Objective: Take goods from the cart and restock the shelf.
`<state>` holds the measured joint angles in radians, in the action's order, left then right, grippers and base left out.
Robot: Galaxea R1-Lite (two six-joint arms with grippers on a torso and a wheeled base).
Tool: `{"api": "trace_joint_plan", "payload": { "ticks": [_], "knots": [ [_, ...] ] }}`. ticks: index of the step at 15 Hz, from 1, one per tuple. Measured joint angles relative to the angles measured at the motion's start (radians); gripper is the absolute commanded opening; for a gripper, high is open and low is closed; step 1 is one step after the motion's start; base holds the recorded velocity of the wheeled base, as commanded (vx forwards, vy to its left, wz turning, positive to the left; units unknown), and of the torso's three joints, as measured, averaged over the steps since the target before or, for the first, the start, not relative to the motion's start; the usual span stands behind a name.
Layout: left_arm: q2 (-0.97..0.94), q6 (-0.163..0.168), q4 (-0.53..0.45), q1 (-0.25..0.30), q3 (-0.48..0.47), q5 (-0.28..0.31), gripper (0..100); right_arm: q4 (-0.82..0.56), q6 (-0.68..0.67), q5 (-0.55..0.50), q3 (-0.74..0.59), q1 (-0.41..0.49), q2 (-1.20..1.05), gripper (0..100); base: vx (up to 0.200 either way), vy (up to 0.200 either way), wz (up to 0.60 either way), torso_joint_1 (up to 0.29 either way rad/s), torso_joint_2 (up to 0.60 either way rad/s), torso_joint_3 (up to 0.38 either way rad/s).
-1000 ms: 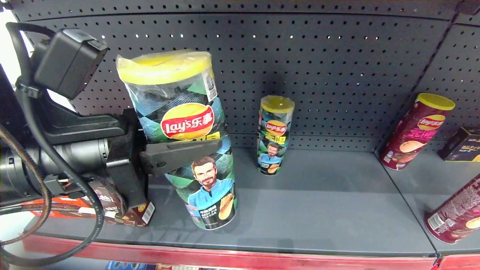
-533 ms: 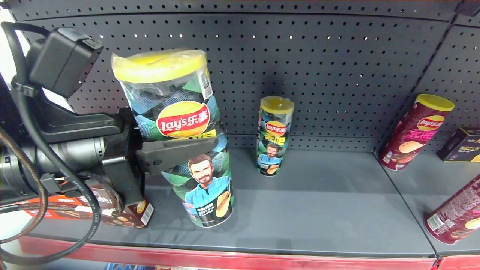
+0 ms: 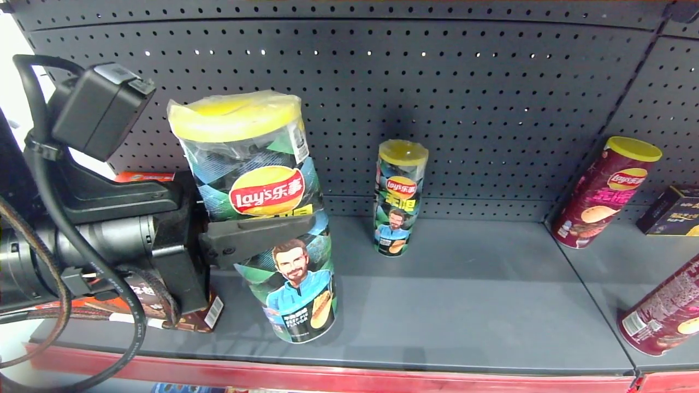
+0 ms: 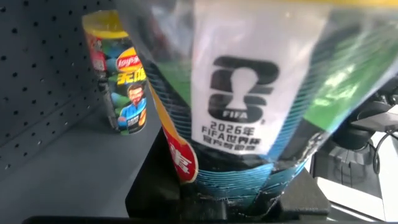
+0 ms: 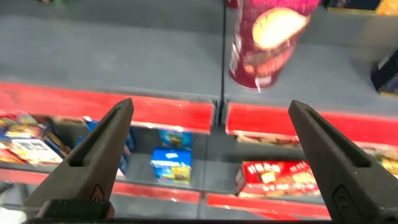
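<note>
Head view is showing the left gripper (image 3: 273, 229) clamping from the side around the middle of a tall green-and-blue cardboard chip canister (image 3: 266, 191) with a yellow plastic lid under clear film. The canister is standing roughly upright with its base at the front of the grey metal shelf (image 3: 464, 305); whether it is touching I cannot tell. A matching smaller-looking canister (image 3: 400, 197) is standing farther back by the dark pegboard wall (image 3: 464, 109). The right gripper (image 5: 211, 109) is hanging wide open and empty, facing the red shelf edge (image 5: 155, 112), with a maroon chip canister (image 5: 267, 40) beyond.
</note>
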<state>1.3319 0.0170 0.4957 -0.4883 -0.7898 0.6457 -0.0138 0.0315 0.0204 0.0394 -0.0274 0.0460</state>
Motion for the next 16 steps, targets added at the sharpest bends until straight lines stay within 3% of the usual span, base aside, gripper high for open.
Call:
{"api": "trace_joint_plan", "payload": {
  "ticks": [3, 7, 13, 16],
  "knots": [
    [-0.009, -0.006, 0.004, 0.003, 0.013, -0.016, 0, -0.017, -0.069, 0.064, 0.183, -0.032, 0.116, 100, 0.0, 0.0, 0.0, 0.0, 0.0, 0.0],
    [-0.021, -0.017, 0.018, 0.003, 0.029, -0.037, 0, 0.039, -0.014, 0.158, 0.371, -0.192, 0.415, 100, 0.0, 0.0, 0.0, 0.0, 0.0, 0.0],
    [-0.028, -0.017, 0.019, 0.032, 0.037, -0.03, 0, 0.224, -0.003, 0.158, 0.539, -0.462, 0.812, 100, 0.0, 0.0, 0.0, 0.0, 0.0, 0.0],
    [-0.028, -0.017, 0.019, 0.033, 0.037, -0.031, 0, 0.283, -0.004, 0.133, 0.62, -0.536, 0.979, 100, 0.0, 0.0, 0.0, 0.0, 0.0, 0.0]
  ]
}}
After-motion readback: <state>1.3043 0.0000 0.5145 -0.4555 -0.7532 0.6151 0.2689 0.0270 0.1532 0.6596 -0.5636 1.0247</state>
